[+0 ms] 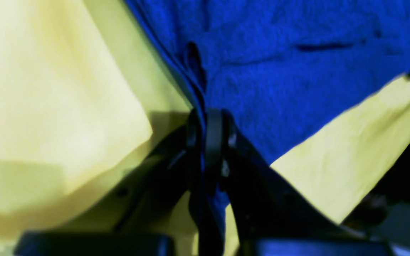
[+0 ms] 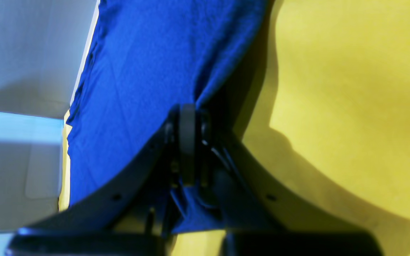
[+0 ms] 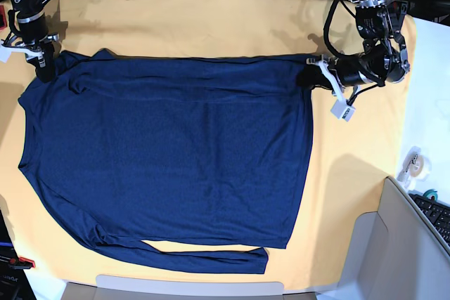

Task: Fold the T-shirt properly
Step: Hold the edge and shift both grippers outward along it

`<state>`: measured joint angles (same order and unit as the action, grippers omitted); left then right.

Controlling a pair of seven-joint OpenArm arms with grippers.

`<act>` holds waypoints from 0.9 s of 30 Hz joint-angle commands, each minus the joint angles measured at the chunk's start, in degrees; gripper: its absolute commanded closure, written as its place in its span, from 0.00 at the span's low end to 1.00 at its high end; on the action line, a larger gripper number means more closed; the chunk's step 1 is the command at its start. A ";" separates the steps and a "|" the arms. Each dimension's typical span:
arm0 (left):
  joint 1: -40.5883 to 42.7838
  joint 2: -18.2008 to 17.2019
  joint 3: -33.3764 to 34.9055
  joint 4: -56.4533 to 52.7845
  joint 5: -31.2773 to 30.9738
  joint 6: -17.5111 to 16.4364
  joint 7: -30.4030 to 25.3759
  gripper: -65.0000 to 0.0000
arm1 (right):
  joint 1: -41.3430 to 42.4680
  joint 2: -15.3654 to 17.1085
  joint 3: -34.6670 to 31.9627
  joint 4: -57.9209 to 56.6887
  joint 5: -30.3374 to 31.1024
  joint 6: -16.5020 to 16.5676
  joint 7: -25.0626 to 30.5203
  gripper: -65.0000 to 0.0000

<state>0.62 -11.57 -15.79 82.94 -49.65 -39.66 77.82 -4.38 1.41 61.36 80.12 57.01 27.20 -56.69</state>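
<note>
Base view shows the T-shirt (image 3: 169,152) spread flat over most of the yellow-orange table cloth (image 3: 211,22), a large dark navy long-sleeved garment with no print, its long upper edge running parallel to the far edge of the table and 1 sleeve (image 3: 204,258) folded along the near edge, lying just below the body of the shirt. The left gripper (image 3: 309,75) sits at the shirt's far corner on the view's right side, near that end of the table, and the right gripper (image 3: 43,69) sits at the opposite far corner, close to the table's other end, so the 2 arms hold the same long edge at its 2 ends. In the left wrist view the left gripper (image 1: 205,131) is clenched on a pinched ridge of the T-shirt (image 1: 297,71); blue fabric passes between the black fingers (image 1: 214,137) and bunches below them, with the table cloth (image 1: 48,106) bright on both sides. In the right wrist view the right gripper (image 2: 188,142) is likewise clamped on the T-shirt (image 2: 144,78), with cloth gathered between the fingers (image 2: 188,135) and a small fold showing beneath them; the table cloth (image 2: 351,89) fills the right side of that view, and a pale grey surface (image 2: 20,71) beyond the table's edge shows on the left.
</note>
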 commanded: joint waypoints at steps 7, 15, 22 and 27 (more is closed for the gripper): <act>-0.40 -0.43 -0.08 1.77 0.20 -0.34 2.13 1.00 | -2.69 2.68 0.13 -0.16 -1.23 -1.05 -1.29 1.00; -0.58 -0.43 0.01 2.38 0.29 -0.34 2.13 1.00 | -3.66 4.79 0.13 0.28 -4.66 -1.14 -1.29 1.00; -4.10 -0.43 -0.08 2.38 0.29 -0.34 2.13 1.00 | -2.26 4.88 -2.77 2.04 -5.63 -1.14 -1.29 1.00; -7.79 -0.25 0.01 2.38 0.29 -0.34 2.13 1.00 | 1.00 4.61 -5.32 5.11 -5.63 -1.14 -1.20 1.00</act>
<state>-5.30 -11.40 -15.75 84.33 -47.18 -39.75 81.14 -3.77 4.93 55.88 84.03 50.09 25.65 -58.96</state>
